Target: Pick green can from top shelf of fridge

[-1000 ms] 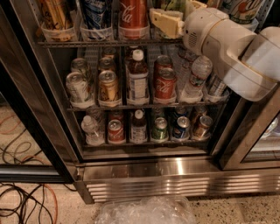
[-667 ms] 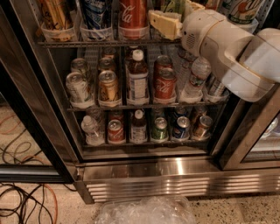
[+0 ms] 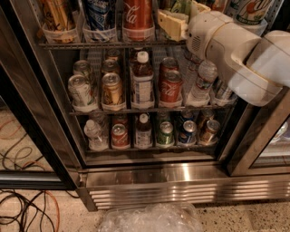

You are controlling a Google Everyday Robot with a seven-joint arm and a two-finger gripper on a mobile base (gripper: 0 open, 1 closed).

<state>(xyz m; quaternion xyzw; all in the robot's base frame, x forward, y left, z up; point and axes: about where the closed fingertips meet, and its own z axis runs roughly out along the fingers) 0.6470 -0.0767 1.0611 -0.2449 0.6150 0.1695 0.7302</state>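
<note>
Cream gripper (image 3: 181, 17) at tall pale-green drink can (image 3: 180, 5) on grey wire top shelf (image 3: 81, 45); grip unreadable. Risk: nudging neighbouring red cola can (image 3: 137, 16) over.

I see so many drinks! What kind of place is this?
Probably a shop or office snack corner: a glass-door drinks fridge with racks of cans and bottles. The tool is up at the top shelf.

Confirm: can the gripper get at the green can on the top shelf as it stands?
Probably yes. The gripper is up at the top shelf, right in front of the green can, with nothing visible between them. The red cola can beside it leaves little room.
</note>
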